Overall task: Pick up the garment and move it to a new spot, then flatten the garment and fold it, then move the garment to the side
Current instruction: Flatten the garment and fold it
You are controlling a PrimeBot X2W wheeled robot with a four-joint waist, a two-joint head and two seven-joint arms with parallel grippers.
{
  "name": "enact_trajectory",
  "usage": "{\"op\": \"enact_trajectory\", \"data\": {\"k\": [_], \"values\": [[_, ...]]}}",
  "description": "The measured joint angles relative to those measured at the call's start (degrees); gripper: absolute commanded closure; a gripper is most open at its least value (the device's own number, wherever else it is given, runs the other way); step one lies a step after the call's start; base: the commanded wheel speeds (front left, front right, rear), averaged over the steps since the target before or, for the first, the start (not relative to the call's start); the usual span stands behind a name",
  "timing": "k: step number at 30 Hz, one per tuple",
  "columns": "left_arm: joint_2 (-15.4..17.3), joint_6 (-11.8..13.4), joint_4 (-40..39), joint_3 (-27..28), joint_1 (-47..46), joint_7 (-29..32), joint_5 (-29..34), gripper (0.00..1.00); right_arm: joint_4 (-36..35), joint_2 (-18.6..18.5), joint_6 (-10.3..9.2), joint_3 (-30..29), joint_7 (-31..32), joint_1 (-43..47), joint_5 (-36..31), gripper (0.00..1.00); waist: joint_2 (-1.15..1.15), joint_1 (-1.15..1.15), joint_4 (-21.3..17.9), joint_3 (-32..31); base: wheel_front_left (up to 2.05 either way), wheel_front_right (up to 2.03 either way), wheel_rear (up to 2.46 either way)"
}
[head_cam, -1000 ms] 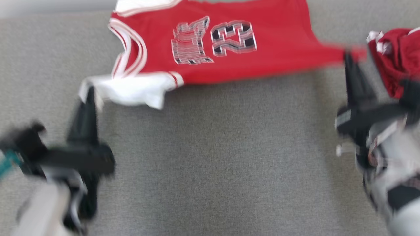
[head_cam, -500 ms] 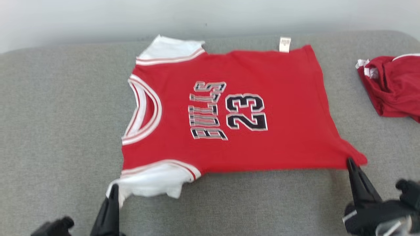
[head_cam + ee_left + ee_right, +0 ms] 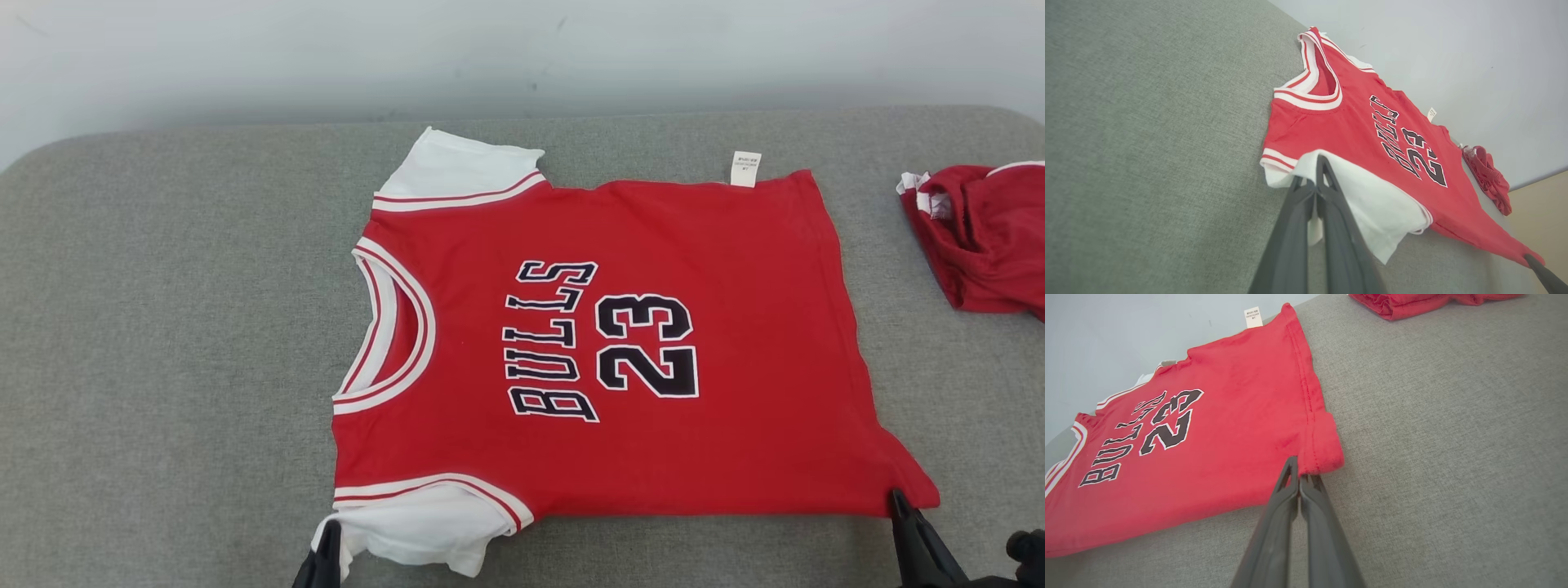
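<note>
The garment is a red jersey with white sleeves and "BULLS 23" on it. It lies spread flat on the grey padded surface, neck to the left and hem to the right. My left gripper is shut on the near white sleeve; in the left wrist view the white cloth is pinched between the shut fingers of the left gripper. My right gripper is shut on the near hem corner. The right wrist view has the right gripper closed at that red corner.
A second red garment lies bunched at the far right of the surface. A pale wall runs right behind the surface's back edge. A white label sticks out at the jersey's far hem. Bare grey surface lies left of the jersey.
The head camera has tilted, so the whole scene sits lower in view. Both grippers kept their hold; the jersey went from pulled taut and blurred to lying flat and still.
</note>
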Motion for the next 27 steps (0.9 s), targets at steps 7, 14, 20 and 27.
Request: {"op": "enact_trajectory", "data": {"k": [7,14,20,27], "values": [[1.22,-2.31,1.11,-1.72,-7.49,1.3,2.38,1.0,-1.41,0.96,-0.01,1.38,2.22,-4.66,-1.14,1.0,0.0,0.01,-0.55,0.97,0.0,0.0,0.0],[2.54,-4.33,6.56,-0.85,-17.39,2.82,3.23,1.0,1.08,-0.7,-0.01,3.09,3.69,-12.03,-1.2,1.0,0.0,0.01,-1.47,2.76,0.0,0.0,0.0],[2.0,-6.53,14.28,-1.03,-25.55,3.37,3.3,1.0,6.71,-1.6,-0.01,4.56,3.68,-18.64,-0.76,1.0,0.01,0.02,-2.35,4.66,0.0,0.0,0.0],[1.23,-7.77,22.75,-2.2,-31.49,2.1,6.41,0.0,13.58,-2.65,-0.01,7.0,0.65,-24.32,-1.01,0.0,0.01,0.02,-2.93,5.85,0.0,0.0,0.0]]}}
